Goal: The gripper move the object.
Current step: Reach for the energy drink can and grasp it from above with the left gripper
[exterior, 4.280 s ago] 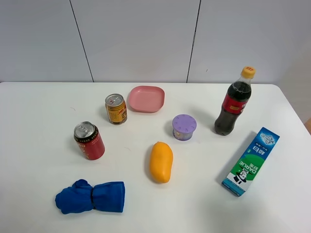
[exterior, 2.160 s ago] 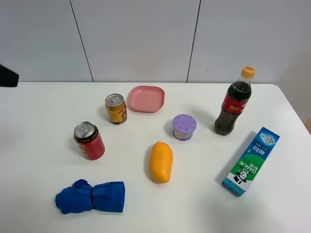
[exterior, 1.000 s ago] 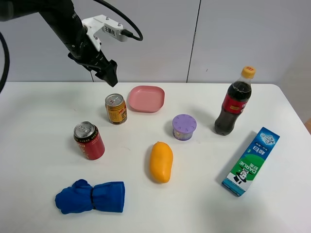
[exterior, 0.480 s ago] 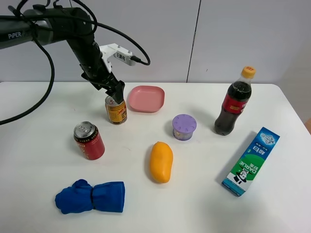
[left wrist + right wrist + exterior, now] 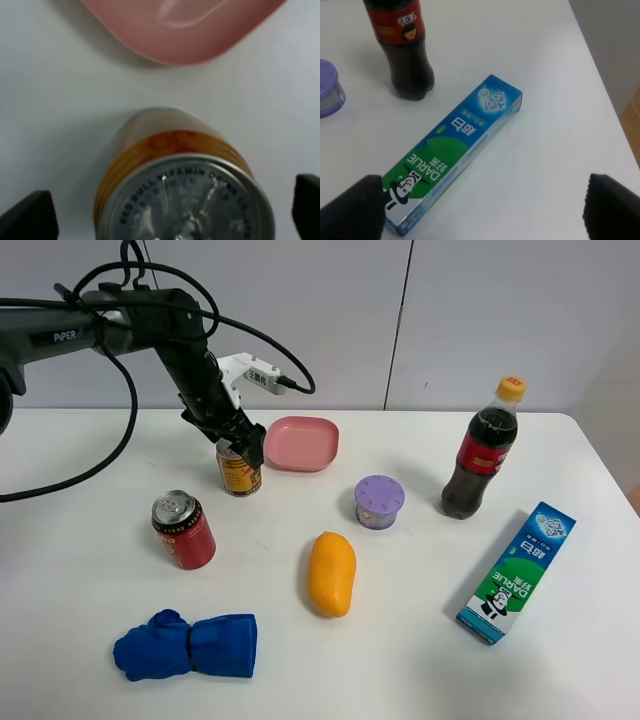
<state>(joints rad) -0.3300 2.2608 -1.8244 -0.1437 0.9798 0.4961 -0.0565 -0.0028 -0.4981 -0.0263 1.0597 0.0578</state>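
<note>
The golden-yellow can (image 5: 240,473) with a silver top stands upright on the white table, just left of the pink plate. My left gripper (image 5: 243,443) is down over the can's top. In the left wrist view the can (image 5: 170,150) fills the space between the two black fingertips (image 5: 30,217), which stand wide apart on either side of it, so the gripper (image 5: 170,212) is open around the can. My right gripper (image 5: 484,207) is open and empty above the toothpaste box; it does not show in the exterior high view.
A pink plate (image 5: 300,443) lies right beside the can. A red can (image 5: 184,531), a blue cloth (image 5: 188,645), a yellow mango (image 5: 331,573), a purple tub (image 5: 379,502), a cola bottle (image 5: 480,450) and a toothpaste box (image 5: 517,572) stand around the table.
The left arm came in from the upper left and came down over the yellow can. Its jaws now straddle the can's top. The objects on the table have not moved.
</note>
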